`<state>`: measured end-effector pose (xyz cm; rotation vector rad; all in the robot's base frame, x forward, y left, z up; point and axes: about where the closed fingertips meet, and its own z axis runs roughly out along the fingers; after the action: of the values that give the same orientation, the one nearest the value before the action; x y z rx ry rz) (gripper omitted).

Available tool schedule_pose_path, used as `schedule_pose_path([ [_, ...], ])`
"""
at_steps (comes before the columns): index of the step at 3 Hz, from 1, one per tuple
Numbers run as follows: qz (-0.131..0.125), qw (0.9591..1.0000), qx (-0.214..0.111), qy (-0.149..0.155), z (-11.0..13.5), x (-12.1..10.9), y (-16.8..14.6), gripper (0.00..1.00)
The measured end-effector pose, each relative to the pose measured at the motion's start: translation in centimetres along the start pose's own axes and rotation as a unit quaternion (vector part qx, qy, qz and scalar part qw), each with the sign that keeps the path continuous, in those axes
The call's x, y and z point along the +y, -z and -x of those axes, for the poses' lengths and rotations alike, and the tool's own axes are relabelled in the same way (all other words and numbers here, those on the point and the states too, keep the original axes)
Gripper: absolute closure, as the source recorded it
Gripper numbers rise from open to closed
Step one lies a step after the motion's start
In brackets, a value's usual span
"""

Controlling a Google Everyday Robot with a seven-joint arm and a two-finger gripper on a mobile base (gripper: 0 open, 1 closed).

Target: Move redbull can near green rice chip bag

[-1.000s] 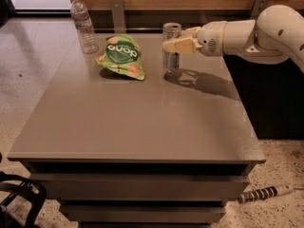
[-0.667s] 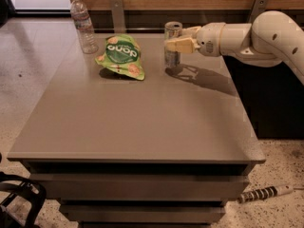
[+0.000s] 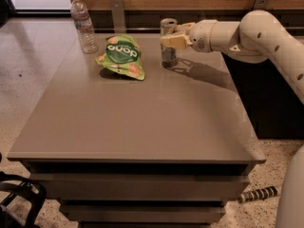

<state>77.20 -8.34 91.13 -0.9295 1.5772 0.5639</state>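
Observation:
The redbull can (image 3: 167, 37) is a slim silver can standing upright on the far part of the grey table (image 3: 142, 113). My gripper (image 3: 171, 40) reaches in from the right and is shut on the can's middle, its pale fingers (image 3: 176, 42) across the can's front. The green rice chip bag (image 3: 121, 56) lies flat on the table a short way left of the can, with a gap of bare table between them.
A clear plastic water bottle (image 3: 83, 25) stands at the table's far left, behind the bag. My white arm (image 3: 256, 34) spans the far right. A wooden wall with metal brackets (image 3: 118, 13) runs behind the table. Floor lies to the left.
The can, held in my gripper, has moved slightly left toward the bag. The bag and the bottle have not moved.

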Motion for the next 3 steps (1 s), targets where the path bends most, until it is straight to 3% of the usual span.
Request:
schedule_pose_path([
  [2,0.010,0.9999,0.014,-0.002,-1.8,-0.1,-2.7,1.00],
  [3,0.012,0.9998,0.013,-0.002,-1.7,0.1,-2.9,0.80],
])
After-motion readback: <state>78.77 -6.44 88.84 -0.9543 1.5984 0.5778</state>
